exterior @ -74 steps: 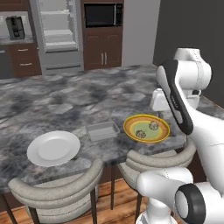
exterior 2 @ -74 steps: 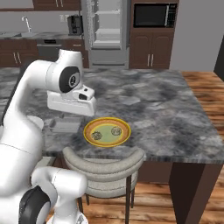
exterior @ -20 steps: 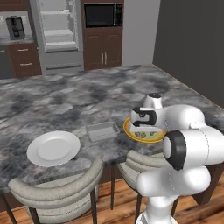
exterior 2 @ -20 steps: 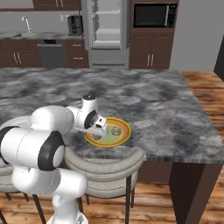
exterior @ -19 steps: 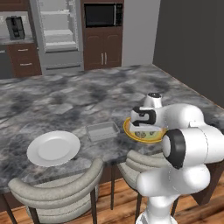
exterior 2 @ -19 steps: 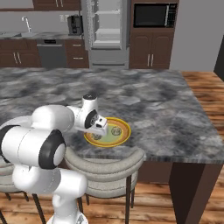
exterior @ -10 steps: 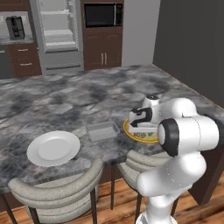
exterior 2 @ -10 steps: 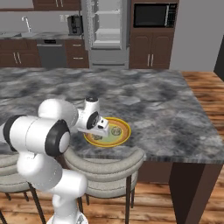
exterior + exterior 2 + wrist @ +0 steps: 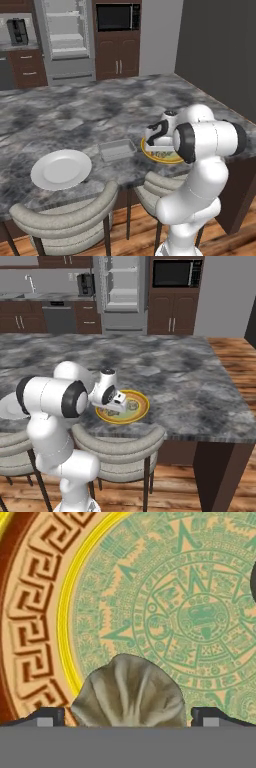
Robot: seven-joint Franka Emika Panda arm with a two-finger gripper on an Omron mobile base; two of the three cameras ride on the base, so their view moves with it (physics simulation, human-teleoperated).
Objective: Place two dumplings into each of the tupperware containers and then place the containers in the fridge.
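Note:
My gripper (image 9: 129, 718) is down on the yellow orange-rimmed plate (image 9: 165, 612) and stands open. One pale beige dumpling (image 9: 130, 692) lies between its fingertips (image 9: 46, 717), a thin gap on each side. In the base views the hand (image 9: 160, 134) hangs low over the plate (image 9: 165, 156) at the counter's near edge. Beside the hand, a second small lump (image 9: 132, 404) rests on the plate (image 9: 137, 408). A translucent tupperware container (image 9: 117, 150) sits left of the plate, with nothing in it. The fridge (image 9: 65, 35) stands at the back, door open, shelves showing.
A round white plate (image 9: 61, 169) lies left of the container. Two padded stools (image 9: 65, 216) (image 9: 120, 442) press against the counter's front edge. A black microwave (image 9: 117, 17) sits right of the fridge. The marble counter (image 9: 80, 110) stretches wide behind the plates.
The arm has come down from high above the counter to the yellow plate. Over the last second the hand has only shifted slightly over the dumpling.

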